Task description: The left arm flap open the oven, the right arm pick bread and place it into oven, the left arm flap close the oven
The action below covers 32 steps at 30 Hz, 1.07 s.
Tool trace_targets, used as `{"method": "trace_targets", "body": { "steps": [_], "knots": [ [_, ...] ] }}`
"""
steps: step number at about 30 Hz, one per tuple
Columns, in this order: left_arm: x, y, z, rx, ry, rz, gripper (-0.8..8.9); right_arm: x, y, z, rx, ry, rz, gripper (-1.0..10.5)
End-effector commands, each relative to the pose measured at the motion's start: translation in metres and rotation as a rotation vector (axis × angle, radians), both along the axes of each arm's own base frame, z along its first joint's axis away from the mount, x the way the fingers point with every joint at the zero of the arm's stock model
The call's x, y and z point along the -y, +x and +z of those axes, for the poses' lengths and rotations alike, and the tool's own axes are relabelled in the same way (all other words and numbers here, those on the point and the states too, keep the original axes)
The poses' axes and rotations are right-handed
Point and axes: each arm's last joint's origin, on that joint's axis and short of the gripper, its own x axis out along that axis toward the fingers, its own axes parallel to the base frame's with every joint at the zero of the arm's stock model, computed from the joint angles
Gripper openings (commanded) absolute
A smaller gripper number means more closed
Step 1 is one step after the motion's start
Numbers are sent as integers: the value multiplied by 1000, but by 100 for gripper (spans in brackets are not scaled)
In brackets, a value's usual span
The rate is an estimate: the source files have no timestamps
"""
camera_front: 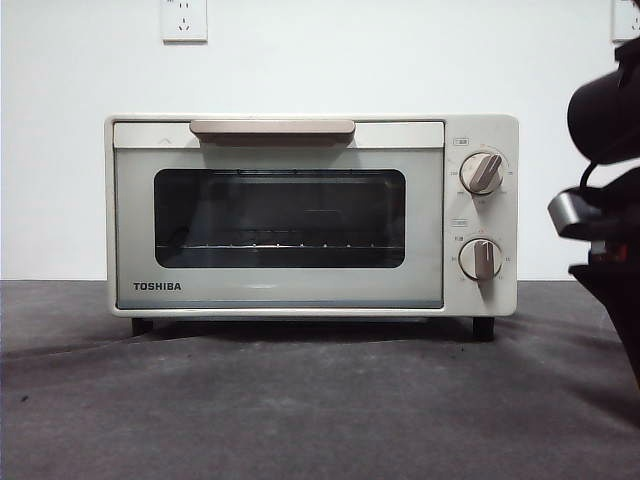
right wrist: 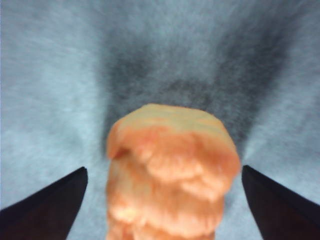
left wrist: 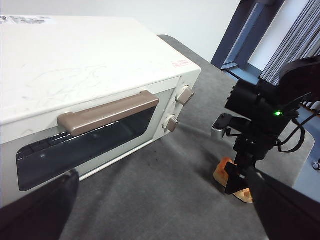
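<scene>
The golden-brown, roundish piece of bread (right wrist: 172,175) lay on the dark grey felt table cover (camera_front: 300,410), off to the knob side of the cream-white boxy TOSHIBA toaster oven (camera_front: 310,215) and well apart from it. The oven's door looked shut. The right gripper (right wrist: 165,200) hung over the bread, its black jaws spread wide with one on each side, neither touching — gripping nothing. To grasp well, it should probably settle lower and close gently across the bun's middle. The left gripper (left wrist: 160,210) hovered near the oven's front, jaws apart and empty.
</scene>
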Motion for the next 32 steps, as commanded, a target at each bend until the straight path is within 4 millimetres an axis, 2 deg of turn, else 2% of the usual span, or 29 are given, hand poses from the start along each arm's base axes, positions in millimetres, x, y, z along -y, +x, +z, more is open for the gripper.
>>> {"method": "trace_targets", "body": {
  "steps": [1,5,10,14,22,28,32],
  "knots": [
    [0,-1,8,37,-4,-5,555,-2,3,-3,-6,-2,3,315],
    [0,-1,8,37,-4,-5,555,-2,2,-1,1,0,2,195],
    [0,-1,8,33,-9,-3,548,-1,0,7,3,1,1,188],
    [1,0,8,29,-8,-3,491,1,-7,28,46,14,-2,188],
    [2,3,14,28,-11,-1,480,10,-36,72,170,54,-11,188],
    [4,10,24,27,-10,-1,280,19,-66,102,326,128,-17,188],
    [8,22,28,-38,12,-2,114,21,-84,125,514,286,13,188]
  ]
}}
